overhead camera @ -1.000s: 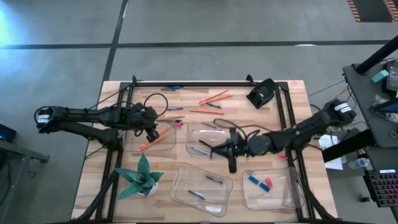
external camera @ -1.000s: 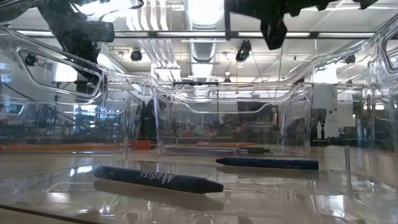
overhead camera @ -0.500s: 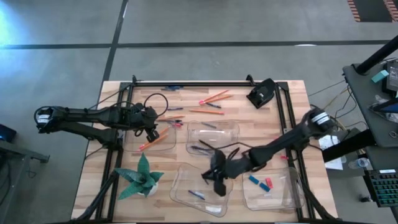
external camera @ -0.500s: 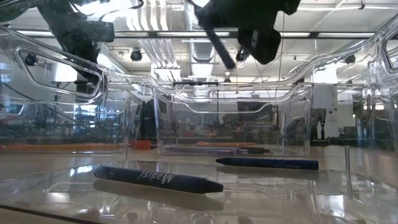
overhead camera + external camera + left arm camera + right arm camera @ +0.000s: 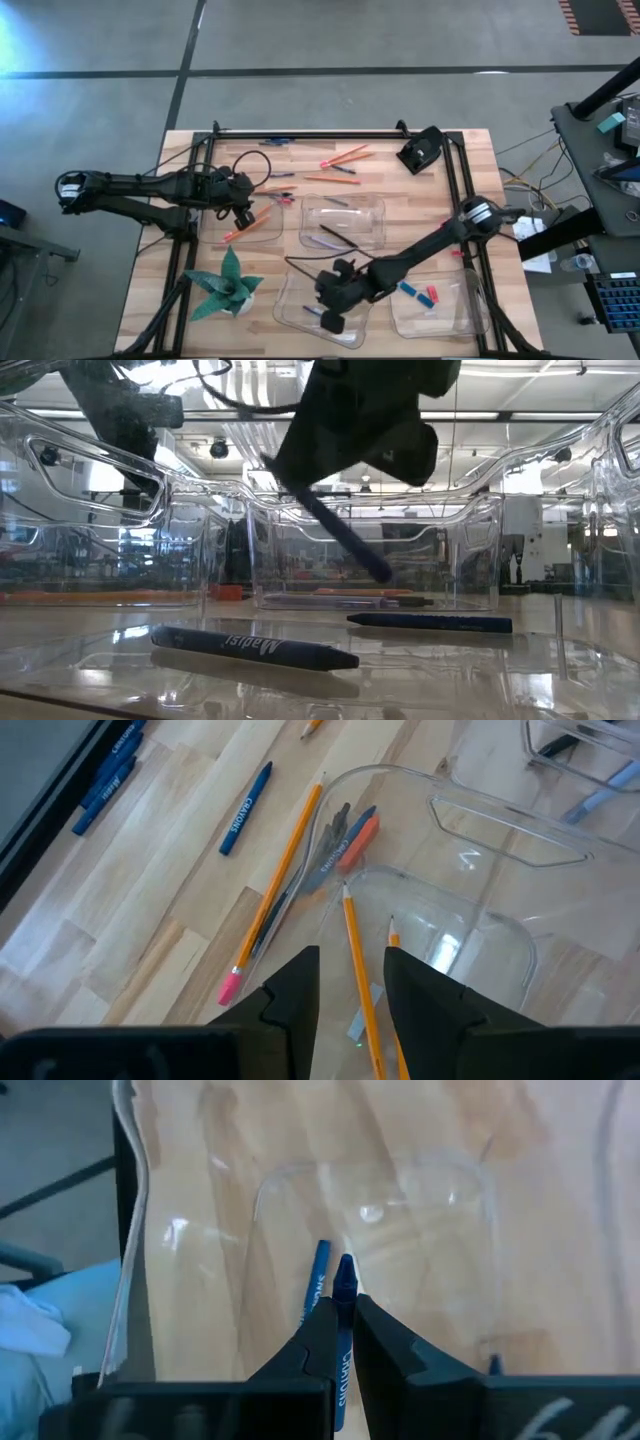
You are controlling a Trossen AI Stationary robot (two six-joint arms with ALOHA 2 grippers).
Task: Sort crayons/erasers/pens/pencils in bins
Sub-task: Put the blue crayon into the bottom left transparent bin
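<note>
Blue crayon (image 5: 343, 1295) is clamped between the right gripper's (image 5: 343, 1315) closed fingers, tip sticking out past them, low over the near-middle bin (image 5: 290, 305). That bin already has two blue crayons on its floor: one (image 5: 250, 647) near the low camera and one (image 5: 430, 622) farther back. In the low view the held crayon hangs tilted above them, not touching the floor. Right arm reaches across from the table's right side. Left gripper (image 5: 350, 975) sits over the far-left bin (image 5: 268, 232), fingers partly apart, nothing between them. Orange pencils (image 5: 360, 975) lie in that bin right under it. Another pencil (image 5: 275, 895) lies on the wood just beside the bin wall, a loose blue crayon (image 5: 246, 808) near it. Erasers (image 5: 420, 292), blue and red, are in the near-right bin (image 5: 470, 315). Far-middle bin (image 5: 375, 208) holds a few dark sticks. More pencils (image 5: 345, 157) lie loose at the table's far side. Green paper plant (image 5: 226, 284) stands at the near left.
</note>
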